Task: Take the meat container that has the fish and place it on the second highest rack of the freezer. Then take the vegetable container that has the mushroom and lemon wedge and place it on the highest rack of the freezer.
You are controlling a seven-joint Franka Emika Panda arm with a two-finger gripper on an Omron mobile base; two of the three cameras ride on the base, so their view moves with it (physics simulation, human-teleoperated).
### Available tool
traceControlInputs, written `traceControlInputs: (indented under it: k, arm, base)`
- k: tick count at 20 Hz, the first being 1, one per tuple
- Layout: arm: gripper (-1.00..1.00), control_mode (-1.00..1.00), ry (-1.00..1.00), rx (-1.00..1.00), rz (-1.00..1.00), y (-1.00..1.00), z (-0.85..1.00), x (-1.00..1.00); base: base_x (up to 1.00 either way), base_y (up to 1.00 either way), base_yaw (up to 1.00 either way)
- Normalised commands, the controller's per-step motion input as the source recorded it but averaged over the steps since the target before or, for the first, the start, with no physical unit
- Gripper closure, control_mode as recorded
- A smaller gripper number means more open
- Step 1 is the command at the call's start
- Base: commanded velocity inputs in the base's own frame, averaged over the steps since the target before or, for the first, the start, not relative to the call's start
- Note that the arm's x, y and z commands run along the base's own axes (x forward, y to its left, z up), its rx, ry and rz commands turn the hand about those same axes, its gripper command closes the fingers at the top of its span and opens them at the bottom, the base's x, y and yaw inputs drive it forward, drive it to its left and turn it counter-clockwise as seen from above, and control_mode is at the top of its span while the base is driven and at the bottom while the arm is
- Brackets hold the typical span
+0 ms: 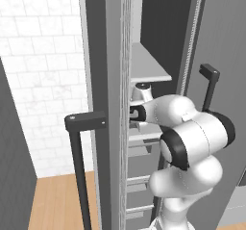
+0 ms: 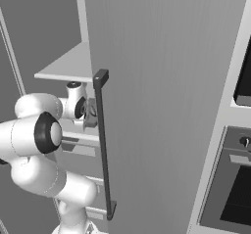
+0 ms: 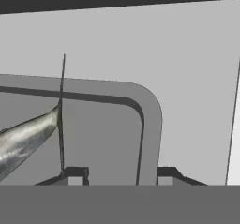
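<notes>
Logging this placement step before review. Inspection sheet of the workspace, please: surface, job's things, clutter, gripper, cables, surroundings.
Surface: pale flat freezer shelf under the grey rounded-corner meat container; another pale shelf above the hand.
Job's things: slender silver-grey fish lies in the container; tall grey freezer stands open, its door with a long dark bar handle swung out.
Clutter: nothing seen.
Gripper: two-finger gripper reaches inside the freezer; its dark fingertips stand either side of the container's rim, jaws parted.
Cables: nothing seen.
Surroundings: white tiled wall, wooden floor, black oven beside the freezer.
</notes>
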Motion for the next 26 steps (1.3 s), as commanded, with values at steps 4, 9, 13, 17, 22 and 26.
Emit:
traceControlInputs:
  k: [4,9,13,17,22,26]
  arm:
    - [-1.0,-1.0,-0.17,0.0,0.0,0.0,0.25,-0.48]
    - [-1.0,-1.0,-0.15,0.06,-0.07,-0.02,0.37,-1.0]
    - [-1.0,-1.0,-0.24,0.07,-0.12,-0.04,0.82,-1.0]
    - [-1.0,-1.0,-0.31,0.04,-0.13,-0.02,1.0,-1.0]
    - [-1.0,-1.0,-0.35,0.0,-0.08,-0.25,0.95,-1.0]
    - [-1.0,-1.0,-0.31,0.01,-0.01,-0.52,0.87,-1.0]
  base:
    - [0.0,0.0,0.0]
    - [0.0,0.0,0.0]
    - [0.0,0.0,0.0]
    - [0.0,0.0,0.0]
    - [0.0,0.0,0.0]
    - [0.0,0.0,0.0]
